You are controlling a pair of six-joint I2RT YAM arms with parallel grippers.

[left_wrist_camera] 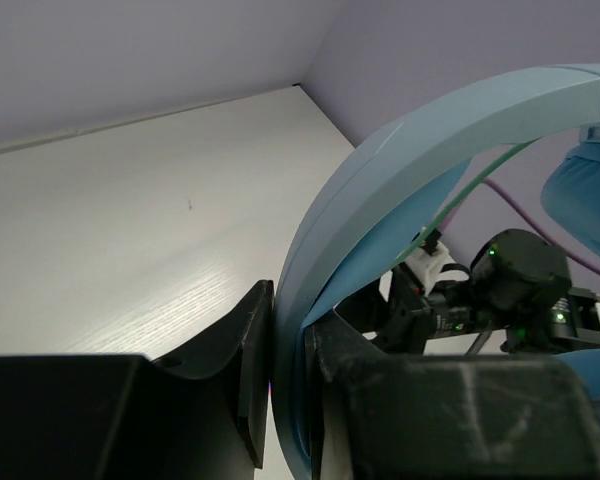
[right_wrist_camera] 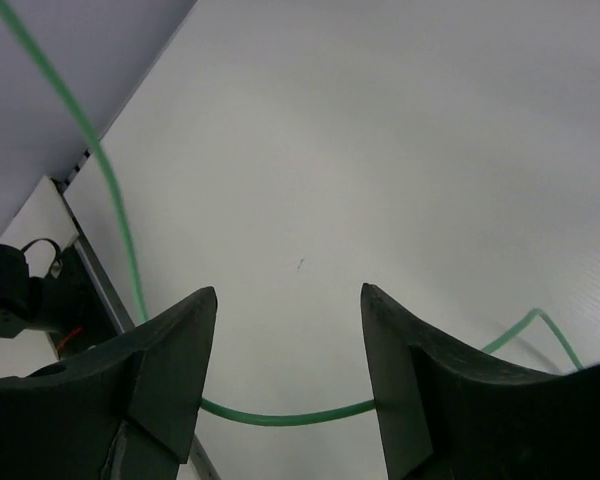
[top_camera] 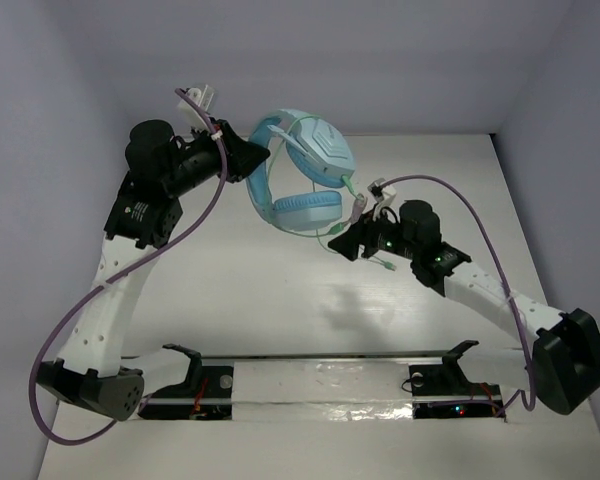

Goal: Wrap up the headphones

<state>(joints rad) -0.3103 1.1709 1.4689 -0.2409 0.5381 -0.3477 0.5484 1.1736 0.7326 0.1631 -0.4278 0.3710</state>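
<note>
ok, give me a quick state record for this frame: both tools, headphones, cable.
headphones: light blue, hanging from the left tool, apparently off the table
left tool: shut on the band, which stands between its fingers
right tool: open, clamping nothing
cable: pale green, slack, crossing the gap between the right tool's fingers
cable route: runs past the earcups toward the right tool in the top view; turns cannot be counted

Smooth light-blue plastic headphones [top_camera: 318, 146], matt white faintly grained table [top_camera: 270, 300], matt black plastic jaws
</note>
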